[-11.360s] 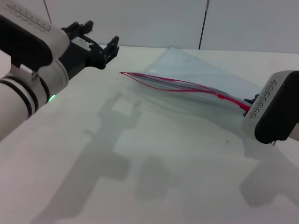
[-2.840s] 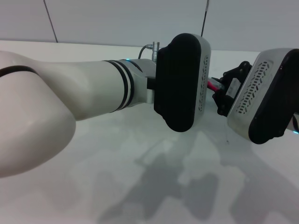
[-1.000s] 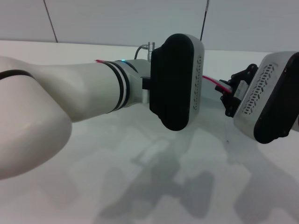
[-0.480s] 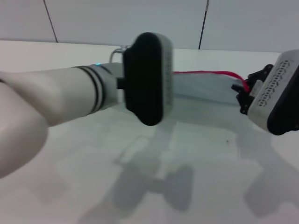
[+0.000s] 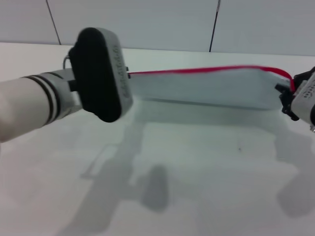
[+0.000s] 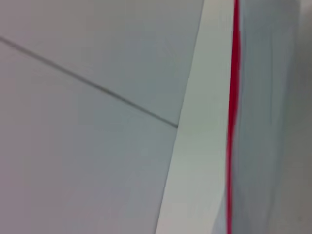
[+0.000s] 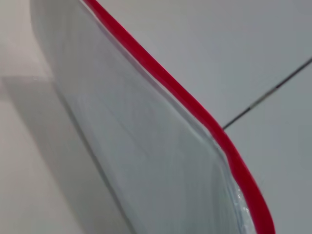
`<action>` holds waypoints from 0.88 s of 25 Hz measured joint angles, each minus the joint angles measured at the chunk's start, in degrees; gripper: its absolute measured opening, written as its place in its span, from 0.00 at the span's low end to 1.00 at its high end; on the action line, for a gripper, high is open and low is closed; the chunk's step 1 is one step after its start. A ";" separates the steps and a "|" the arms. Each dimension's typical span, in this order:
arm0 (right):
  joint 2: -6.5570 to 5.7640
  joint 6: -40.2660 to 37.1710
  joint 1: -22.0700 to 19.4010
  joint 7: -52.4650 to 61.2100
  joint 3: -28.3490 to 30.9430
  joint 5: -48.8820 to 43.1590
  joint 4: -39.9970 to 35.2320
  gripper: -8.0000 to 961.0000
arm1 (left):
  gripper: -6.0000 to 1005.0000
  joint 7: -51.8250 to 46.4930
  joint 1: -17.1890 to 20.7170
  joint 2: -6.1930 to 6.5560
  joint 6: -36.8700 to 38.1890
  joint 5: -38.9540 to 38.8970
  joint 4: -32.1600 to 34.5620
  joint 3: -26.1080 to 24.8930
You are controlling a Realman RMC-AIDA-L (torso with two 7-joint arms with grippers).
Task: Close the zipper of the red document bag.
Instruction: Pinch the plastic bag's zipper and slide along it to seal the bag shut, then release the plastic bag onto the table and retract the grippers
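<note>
The red document bag [image 5: 206,88] stands on its long edge above the white table, stretched between my two arms. Its zipper [image 5: 197,70] runs straight along the top edge as a thin red line. My right gripper [image 5: 291,93] is at the right edge of the head view, its black fingers shut on the bag's right end where the red strip curves down. My left arm's black wrist housing [image 5: 98,73] covers the bag's left end and hides the left gripper. The left wrist view shows the zipper [image 6: 233,122] beside the pale bag [image 6: 263,122]. In the right wrist view the zipper [image 7: 161,83] borders the bag [image 7: 136,146]. No slider shows.
The white table [image 5: 197,187] carries the arms' shadows in front of the bag. A grey panelled wall [image 5: 162,19] with dark seams stands behind the table's far edge.
My left arm has swept leftward along the zipper, from mid-bag to its left end. The right gripper has drifted to the right. The bag is now pulled taut and straight.
</note>
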 joint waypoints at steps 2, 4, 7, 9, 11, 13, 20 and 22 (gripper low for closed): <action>0.01 0.01 -0.08 0.01 0.75 0.04 0.26 0.05 | 0.08 -0.05 0.73 -0.01 -0.05 -0.02 0.15 -0.63; -0.01 0.02 -0.26 0.01 1.43 -0.04 0.35 0.05 | 0.08 -0.16 1.23 0.00 -0.03 0.00 0.36 -1.15; -0.01 0.03 -0.36 0.02 1.62 -0.04 0.21 0.05 | 0.08 -0.17 1.52 0.01 -0.03 0.01 0.67 -1.59; 0.00 0.04 -0.36 0.02 1.48 -0.04 0.20 0.05 | 0.08 -0.15 1.33 0.02 -0.04 0.01 0.68 -1.62; -0.01 0.05 -0.31 0.02 1.26 -0.04 0.20 0.05 | 0.08 -0.12 1.18 0.02 -0.06 0.01 0.68 -1.48; -0.01 0.04 -0.21 0.02 1.06 -0.04 0.13 0.03 | 0.08 -0.13 0.93 0.02 -0.13 0.01 0.69 -1.36; 0.14 -1.38 0.91 1.71 -0.75 -2.87 0.38 0.06 | 0.13 -0.40 0.00 -0.02 -0.49 0.01 0.37 -1.03; 0.17 -0.71 1.15 4.51 -1.64 -4.79 0.56 0.09 | 0.17 -0.51 -0.10 -0.03 -1.73 0.00 0.22 -0.99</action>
